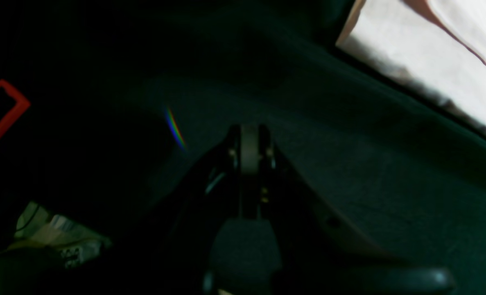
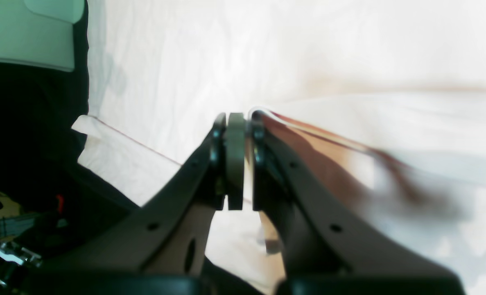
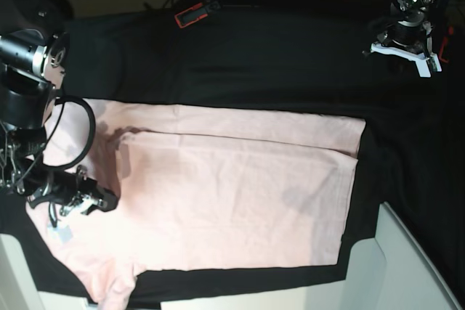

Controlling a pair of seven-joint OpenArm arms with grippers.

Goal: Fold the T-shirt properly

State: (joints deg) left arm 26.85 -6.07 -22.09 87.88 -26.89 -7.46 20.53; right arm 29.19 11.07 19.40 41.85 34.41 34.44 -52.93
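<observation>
The shirt (image 3: 232, 194) lies flat on the black cloth (image 3: 290, 63), plain side up, its far long edge already folded inward. My right gripper (image 2: 238, 123) sits low over the shirt's sleeve end, jaws closed, apparently pinching a fabric edge to carry the next fold. My left gripper (image 1: 249, 137), closed and empty, hovers beside the shirt, leaving it clear.

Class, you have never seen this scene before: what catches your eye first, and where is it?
The pale pink T-shirt fills the middle of the black table cloth, one long side already folded over. At the shirt's edge on the base view's left, the right gripper is shut on the T-shirt.
</observation>
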